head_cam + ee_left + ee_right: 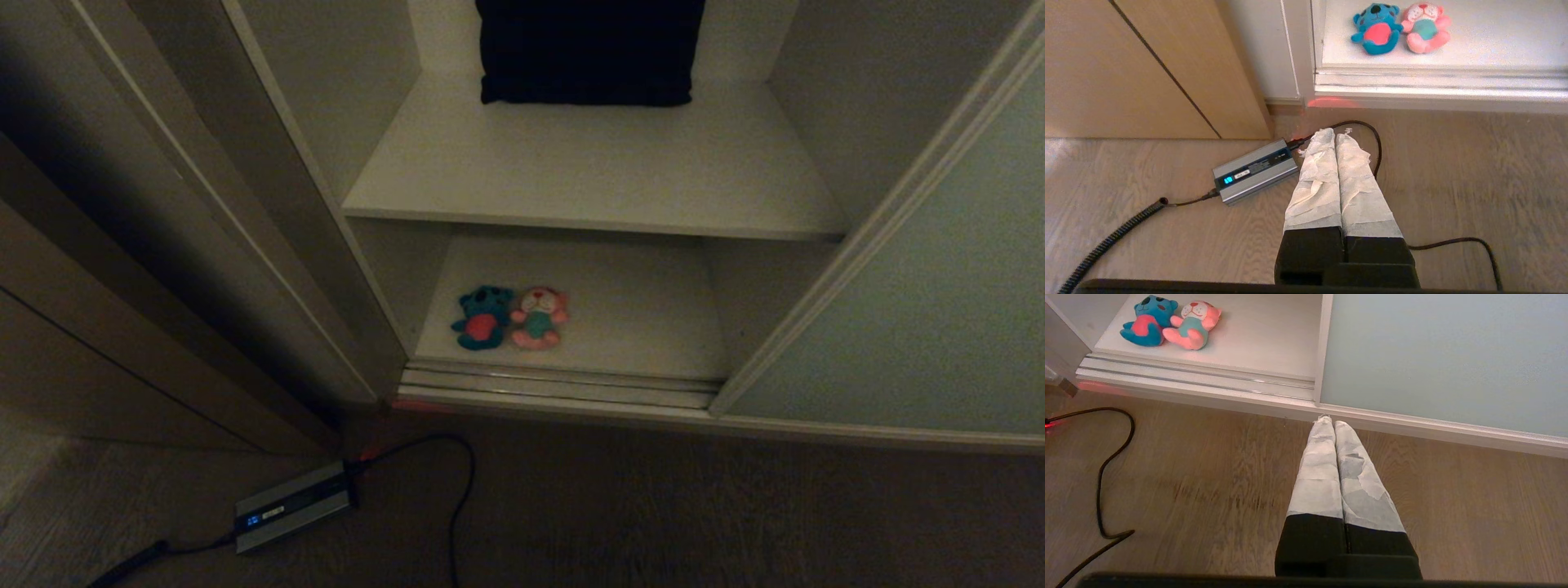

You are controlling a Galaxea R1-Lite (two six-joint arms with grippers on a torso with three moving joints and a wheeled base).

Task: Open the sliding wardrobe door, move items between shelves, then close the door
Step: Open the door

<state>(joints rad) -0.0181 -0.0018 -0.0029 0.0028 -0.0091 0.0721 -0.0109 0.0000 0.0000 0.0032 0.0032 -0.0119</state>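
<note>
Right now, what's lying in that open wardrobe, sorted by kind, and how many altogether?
Plush toys: 2, the blue toy and the pink toy, side by side on the lower shelf
Dark folded cloth: 1, on the upper shelf
Total: 3

You face a dim room with a wood-grain floor [653, 506] running across the foreground. On your left stands a brown wooden panel [90, 359] crossed by a thin dark seam, its foot meeting the floor. On the floor near that panel lies a grey power brick [292, 506] showing a small blue lit display, with a black cable [461, 490] looping away from one end and a coiled lead [1106, 241] leaving the other. A faint red glow [1331, 102] falls on the floor edge beside the brick's plug. Light is low in the head view; the wrist views show the floor as pale brown.
</note>
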